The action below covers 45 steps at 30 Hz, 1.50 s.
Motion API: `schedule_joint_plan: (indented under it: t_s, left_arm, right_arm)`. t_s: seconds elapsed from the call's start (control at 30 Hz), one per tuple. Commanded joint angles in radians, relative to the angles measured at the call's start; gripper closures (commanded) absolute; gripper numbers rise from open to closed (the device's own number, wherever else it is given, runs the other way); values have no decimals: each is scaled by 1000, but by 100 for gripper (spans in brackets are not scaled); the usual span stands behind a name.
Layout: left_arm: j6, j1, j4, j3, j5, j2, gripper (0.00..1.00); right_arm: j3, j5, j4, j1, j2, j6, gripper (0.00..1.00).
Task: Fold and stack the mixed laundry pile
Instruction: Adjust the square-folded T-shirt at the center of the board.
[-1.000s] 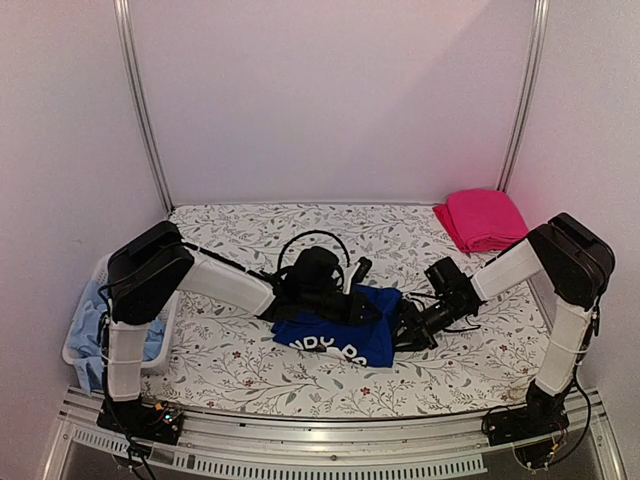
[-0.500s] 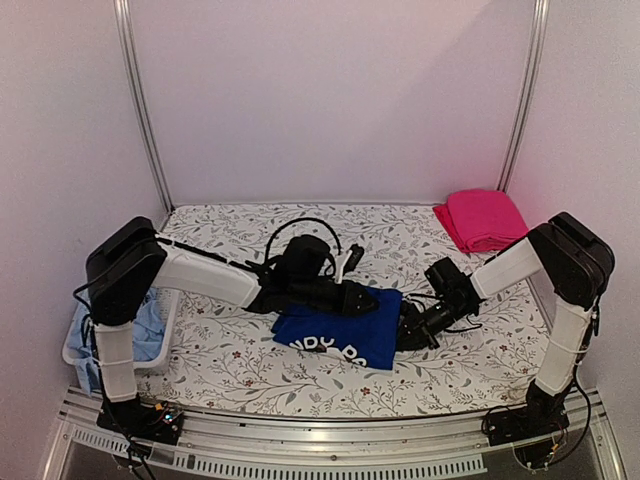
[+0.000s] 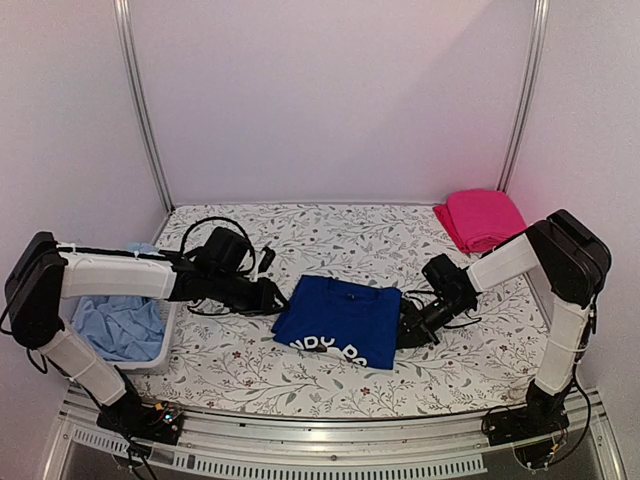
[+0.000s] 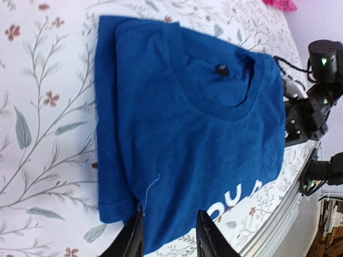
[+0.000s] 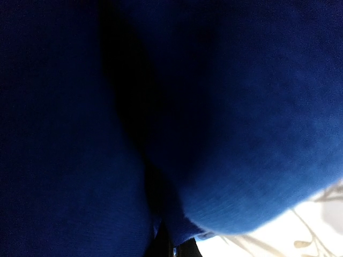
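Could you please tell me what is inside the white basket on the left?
A crumpled light-blue garment fills the basket; anything beneath it is covered and cannot be seen.

Partial white letters "NDY P" stand on the royal-blue shirt [image 3: 345, 312]

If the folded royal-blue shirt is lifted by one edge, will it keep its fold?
Probably not: the royal-blue shirt is thin knit cloth, limp and flat, so it would likely droop and unfold. It looks light; pushed across the floral table cover, it may bunch rather than slide.
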Motion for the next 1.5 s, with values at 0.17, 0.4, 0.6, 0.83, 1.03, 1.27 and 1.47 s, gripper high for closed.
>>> schedule_joint_plan:
  t_s: [0.17,0.4,0.6,0.83,1.03,1.27,1.47]
  left_arm:
    - [37,15,-90,-26,43,54,67]
    - [35,15,-43,-25,63,125,67]
    - [43,16,-7,-31,82,152,81]
    - [30,28,0,-60,52,127,100]
    - [7,33,2,-71,10,121,100]
    - [-2,33,3,-64,-6,126,100]
    - [-1,32,-1,-55,-11,130,100]
  right_arm:
    - [36,23,-54,-5,33,-38,100]
    - [41,31,-74,-5,28,-47,100]
    - [53,31,-90,-7,28,-54,100]
    - [53,30,-141,-40,7,-88,100]
    - [57,36,-196,-55,-2,-134,100]
    - [45,39,-225,-62,-1,-167,100]
    - [16,46,-230,-72,2,-188,100]
